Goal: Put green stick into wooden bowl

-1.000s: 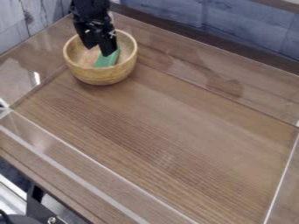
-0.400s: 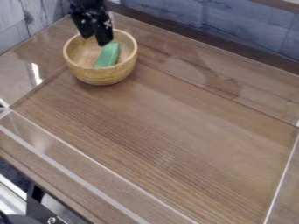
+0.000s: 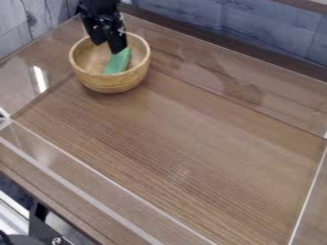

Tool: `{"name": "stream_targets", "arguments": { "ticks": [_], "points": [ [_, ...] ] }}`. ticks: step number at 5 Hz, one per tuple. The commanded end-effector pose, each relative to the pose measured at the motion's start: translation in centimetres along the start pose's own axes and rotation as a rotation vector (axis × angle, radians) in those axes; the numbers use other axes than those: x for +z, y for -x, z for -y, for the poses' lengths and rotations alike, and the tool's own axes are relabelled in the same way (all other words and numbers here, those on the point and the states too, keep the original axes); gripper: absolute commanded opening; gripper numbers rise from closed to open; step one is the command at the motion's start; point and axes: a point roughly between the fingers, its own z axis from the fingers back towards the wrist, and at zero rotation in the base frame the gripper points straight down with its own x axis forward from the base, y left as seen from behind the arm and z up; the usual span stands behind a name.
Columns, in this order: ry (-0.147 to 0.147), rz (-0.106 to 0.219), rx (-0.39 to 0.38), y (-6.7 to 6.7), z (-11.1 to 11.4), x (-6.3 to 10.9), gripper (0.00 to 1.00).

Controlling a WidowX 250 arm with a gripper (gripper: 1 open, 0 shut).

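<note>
At about ten o'clock on the wooden table [image 3: 192, 144] sits the wooden bowl [image 3: 110, 65], with the green stick [image 3: 119, 62] lying inside it against the two-o'clock wall. A second ago the gripper [image 3: 110, 42] was raised above the bowl; now it is back down in the bowl, its fingertips at the stick's top end, so the placing is not done yet. How far its dark fingers part I cannot tell, and the arm is cut off at twelve o'clock.
</note>
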Motion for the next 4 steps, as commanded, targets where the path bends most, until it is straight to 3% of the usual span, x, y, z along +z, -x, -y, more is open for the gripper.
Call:
{"name": "stream_targets", "arguments": {
  "ticks": [1,3,4],
  "points": [
    [-0.056,0.046,0.046,-1.7,-0.5,2.5,1.0],
    [-0.052,0.04,0.014,-1.5,1.3,2.7,1.0],
    [-0.061,0.044,0.056,-1.4,1.8,3.0,1.0]
  ]
}}
